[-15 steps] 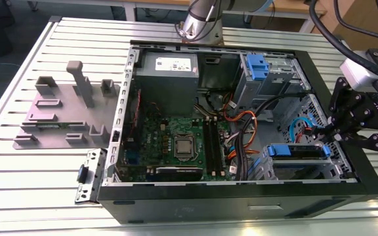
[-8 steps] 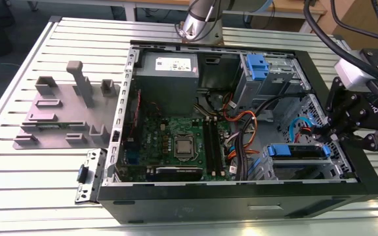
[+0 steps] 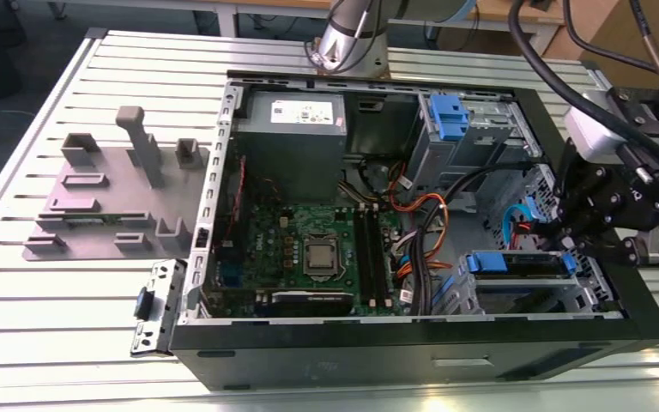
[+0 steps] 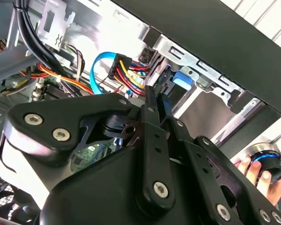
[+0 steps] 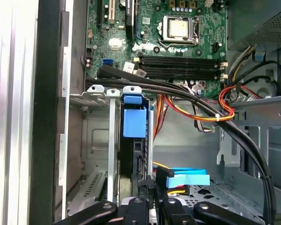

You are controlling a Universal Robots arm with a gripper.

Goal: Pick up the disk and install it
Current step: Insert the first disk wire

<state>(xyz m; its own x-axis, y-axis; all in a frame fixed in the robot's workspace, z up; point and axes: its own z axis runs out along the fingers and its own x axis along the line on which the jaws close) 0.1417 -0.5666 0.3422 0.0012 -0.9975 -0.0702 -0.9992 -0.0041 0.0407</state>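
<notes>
One disk [image 3: 517, 263] sits in the lower drive bay of the open case [image 3: 421, 343], at the exterior view's right, its blue bracket end showing. The gripper [image 3: 566, 243] hangs just beside that bay, wrist bent over the case wall. Judged from this, the drive is mostly seated.

Second wrist view: fingers [image 4: 152, 119] drawn together, nothing clamped between them that I can make out; a person's hand [image 4: 260, 176] rests outside the case.

First wrist view: disk [image 5: 134, 122] standing edge-on in its slot, gripper [image 5: 154, 187] just beside its near end; contact unclear.
</notes>
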